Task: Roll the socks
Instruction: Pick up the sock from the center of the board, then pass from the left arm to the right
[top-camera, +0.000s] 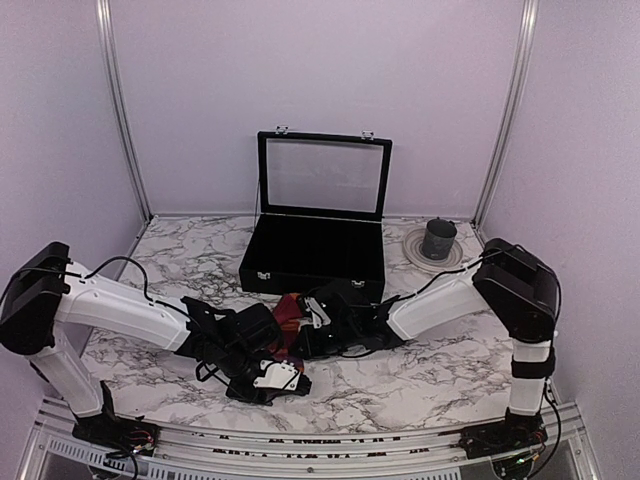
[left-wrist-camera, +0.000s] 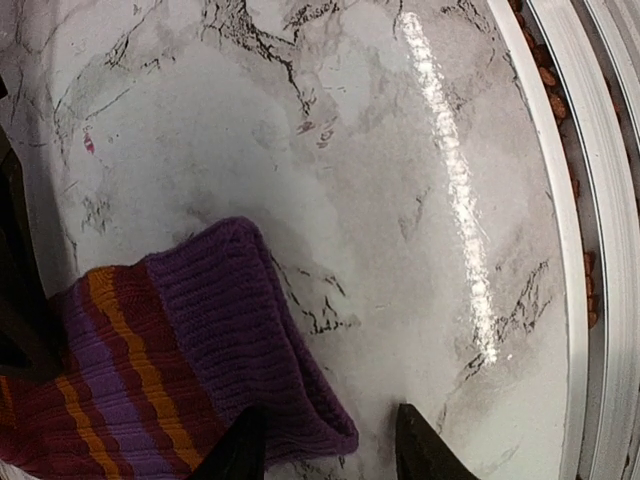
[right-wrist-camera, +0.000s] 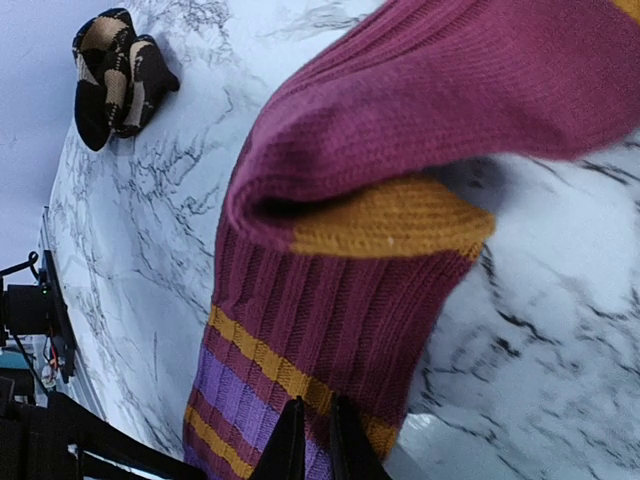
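The magenta-red sock (top-camera: 288, 308) with orange stripes lies mid-table between both arms. Its purple cuff (left-wrist-camera: 225, 320) rests flat on the marble. My left gripper (left-wrist-camera: 328, 452) stands open astride the cuff's edge, one finger (left-wrist-camera: 236, 452) over the fabric and the other (left-wrist-camera: 420, 448) over bare marble. My right gripper (right-wrist-camera: 311, 445) is shut on the sock's striped leg (right-wrist-camera: 330, 310); the upper part with its orange heel (right-wrist-camera: 390, 215) is folded over above. The dark argyle sock (right-wrist-camera: 115, 70) lies bunched up farther off on the table.
A black case (top-camera: 312, 265) with its glass lid raised stands behind the socks. A plate with a dark cup (top-camera: 437, 240) sits at the back right. The table's metal front rail (left-wrist-camera: 590, 200) runs close to my left gripper.
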